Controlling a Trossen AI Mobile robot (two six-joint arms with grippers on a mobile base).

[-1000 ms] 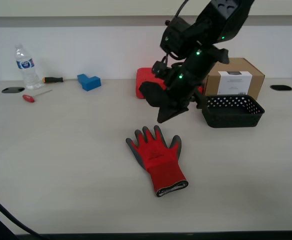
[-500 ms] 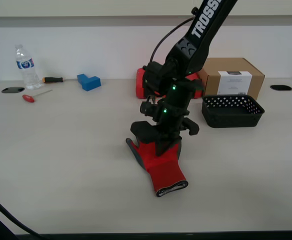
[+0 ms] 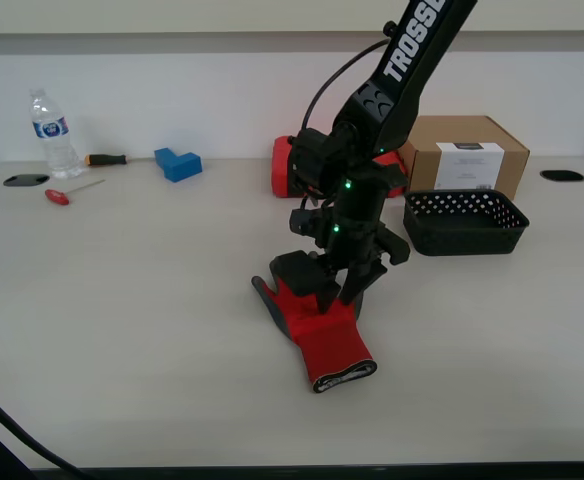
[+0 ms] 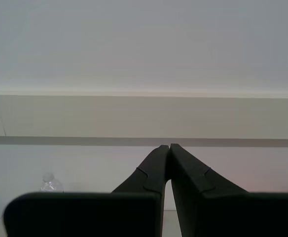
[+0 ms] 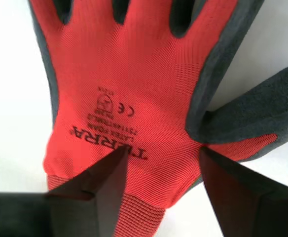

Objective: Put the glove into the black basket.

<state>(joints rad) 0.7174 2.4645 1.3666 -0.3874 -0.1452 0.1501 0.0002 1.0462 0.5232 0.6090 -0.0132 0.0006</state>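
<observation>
Fingertips of my first gripper [image 5: 161, 160] stand apart just above the red knit glove with dark grey coated fingertips [image 5: 134, 94], one over the printed label near the wrist, the other by the base of the grey thumb; the jaws are about half open and hold nothing. In the exterior view this gripper [image 3: 337, 292] points down over the glove [image 3: 317, 330], which lies flat on the pale table [image 3: 122, 300] near the middle, cuff toward the near edge and fingers toward the far side. The small black plastic basket with dotted sides [image 3: 465, 222] sits to the exterior view's right of the glove, well apart from it, just in front of a brown cardboard box [image 3: 467, 152]. A red plastic case [image 3: 290, 165] shows behind the arm. At the far left stand a clear water bottle [image 3: 50, 135], a blue block [image 3: 178, 163] and a red-handled screwdriver [image 3: 70, 191]. My second gripper [image 4: 168, 150] has its fingertips pressed together with nothing between them, facing a pale wall.
</observation>
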